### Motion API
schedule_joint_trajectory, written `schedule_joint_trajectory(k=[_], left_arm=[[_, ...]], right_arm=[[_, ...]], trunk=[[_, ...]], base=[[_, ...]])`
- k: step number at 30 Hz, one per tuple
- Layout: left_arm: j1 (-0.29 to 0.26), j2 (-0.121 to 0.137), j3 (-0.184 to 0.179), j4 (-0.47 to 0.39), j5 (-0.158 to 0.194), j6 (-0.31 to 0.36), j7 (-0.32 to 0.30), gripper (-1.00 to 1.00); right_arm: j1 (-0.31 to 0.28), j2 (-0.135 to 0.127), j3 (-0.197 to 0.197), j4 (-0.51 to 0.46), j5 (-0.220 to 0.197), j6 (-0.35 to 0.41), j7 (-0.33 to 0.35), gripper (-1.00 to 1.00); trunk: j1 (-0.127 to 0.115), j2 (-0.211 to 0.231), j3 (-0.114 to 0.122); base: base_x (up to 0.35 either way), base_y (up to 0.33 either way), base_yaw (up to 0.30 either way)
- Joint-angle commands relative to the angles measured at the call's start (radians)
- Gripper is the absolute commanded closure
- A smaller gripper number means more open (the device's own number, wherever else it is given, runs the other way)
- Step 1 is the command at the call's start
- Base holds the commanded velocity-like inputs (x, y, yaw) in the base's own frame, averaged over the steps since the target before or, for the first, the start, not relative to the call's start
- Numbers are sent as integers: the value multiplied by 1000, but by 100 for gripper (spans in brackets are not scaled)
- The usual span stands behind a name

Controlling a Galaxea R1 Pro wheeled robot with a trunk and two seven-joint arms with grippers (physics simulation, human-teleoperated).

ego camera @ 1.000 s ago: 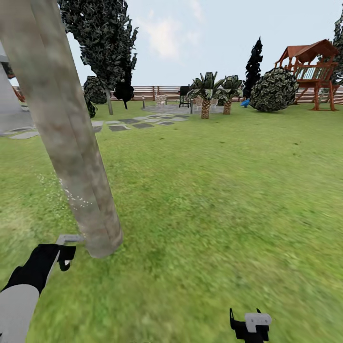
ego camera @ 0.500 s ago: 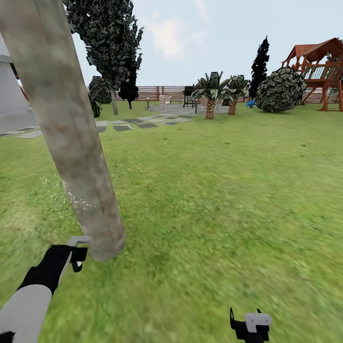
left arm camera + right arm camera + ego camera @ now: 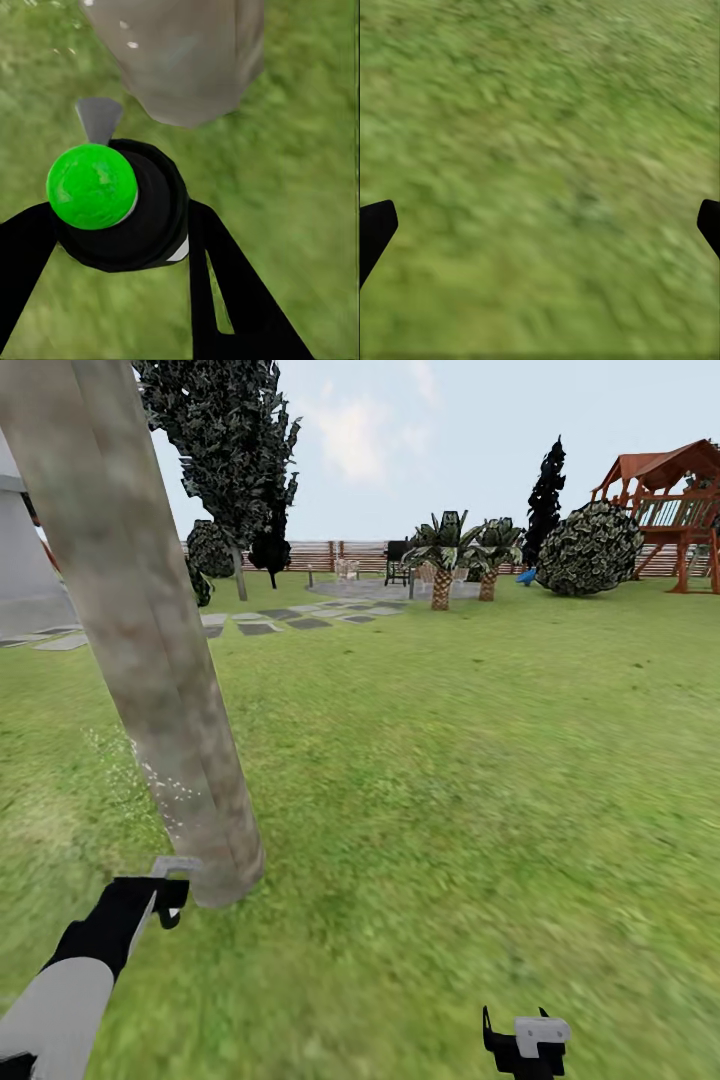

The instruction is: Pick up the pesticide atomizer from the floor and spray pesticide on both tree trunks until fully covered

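Observation:
A thick mottled grey-beige tree trunk (image 3: pixel 150 640) leans across the left of the head view, its base on the grass. Fine white pesticide specks (image 3: pixel 165 790) dot its lower part and the air beside it. My left gripper (image 3: pixel 163 892) hangs just short of the trunk's base, shut on the pesticide atomizer (image 3: pixel 112 206), a black bottle with a bright green spot and a grey nozzle (image 3: pixel 97 118) pointing at the trunk (image 3: pixel 180 60). The second tree (image 3: pixel 235 460) stands far back by the fence. My right gripper (image 3: pixel 525 1042) is low at the front, open over bare grass (image 3: pixel 540 165).
Grey stepping stones (image 3: pixel 260 625) cross the lawn toward a paved patch with palm-like plants (image 3: pixel 445 560). A round bush (image 3: pixel 590 550) and a wooden play tower (image 3: pixel 670 510) stand at the far right before the slat fence (image 3: pixel 330 555). Open grass lies to the trunk's right.
The whole view shifted a little a second ago. My left gripper with the atomizer has edged closer to the trunk's base. The right gripper has stayed put.

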Motion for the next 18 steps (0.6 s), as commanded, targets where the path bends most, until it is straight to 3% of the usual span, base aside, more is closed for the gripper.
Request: schedule_joint_trajectory(k=[1, 3, 6, 8, 13, 15, 18], left_arm=[[0, -3, 2, 1, -4, -3, 0, 100], [0, 6, 6, 1, -6, -4, 0, 100], [2, 76, 9, 2, -5, -5, 2, 100], [3, 91, 8, 3, -4, -6, 4, 100], [4, 82, 8, 7, 2, -16, 7, 100], [4, 51, 9, 78, -1, -110, 18, 100], [4, 41, 15, 172, 8, -205, 98, 100]], right_arm=[[0, 0, 0, 0, 0, 0, 0, -100], [0, 0, 0, 0, 0, 0, 0, -100], [0, 0, 0, 0, 0, 0, 0, -100], [0, 0, 0, 0, 0, 0, 0, -100], [0, 0, 0, 0, 0, -1, 0, -100], [0, 0, 0, -1, 0, -1, -1, -100], [0, 0, 0, -1, 0, -1, -1, -100]], trunk=[[0, 0, 0], [0, 0, 0], [0, 0, 0], [0, 0, 0], [0, 0, 0], [0, 0, 0], [0, 0, 0]], base=[[0, 0, 0], [0, 0, 0], [0, 0, 0], [0, 0, 0], [0, 0, 0], [0, 0, 27], [0, 0, 193]])
